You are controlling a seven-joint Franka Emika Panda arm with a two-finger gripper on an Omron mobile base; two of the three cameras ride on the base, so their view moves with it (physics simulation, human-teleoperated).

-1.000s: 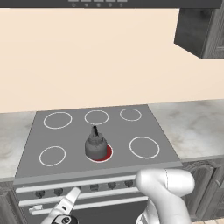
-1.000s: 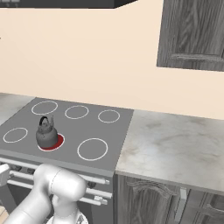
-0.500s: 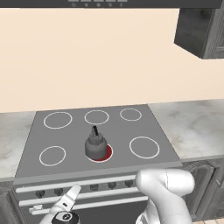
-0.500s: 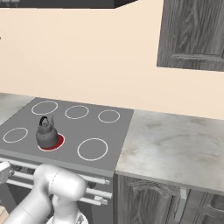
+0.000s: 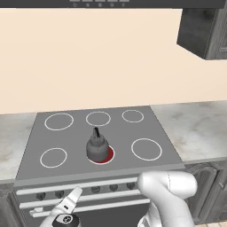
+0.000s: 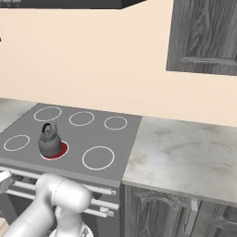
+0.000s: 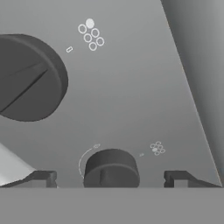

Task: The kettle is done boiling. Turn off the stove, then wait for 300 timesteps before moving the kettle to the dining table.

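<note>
Wall [image 5: 97,57] plain cream behind the range, dark hood edge [image 5: 97,2] along the top and a dark wood cabinet [image 6: 206,34] upper right. Marble counter [image 6: 185,152] runs right of the stove [image 5: 75,137]; a shorter stretch of the same marble lies on its left. Stove top flat grey with six white ring burners, three in the back row and three in front; the front middle burner [image 5: 108,156] glows red. Kettle [image 5: 96,146] sits upright on that red burner, slightly left of its centre, so a red crescent shows at the kettle's right side; thin black handle stands up over the body. Below the top, the front panel carries a row of small dark knobs [image 5: 95,189] and pale rails. Arm's white elbow is low in front of the panel. Gripper [image 7: 109,178] is down just left of the panel's middle, pointed at the knob row. Hand view: one knob [image 7: 111,168] sits between the two fingertips [image 7: 43,178], touching neither; a larger-looking knob [image 7: 26,78] lies up and left, each with a small burner-dot mark beside it. Fingers stand wide apart, holding nothing.
</note>
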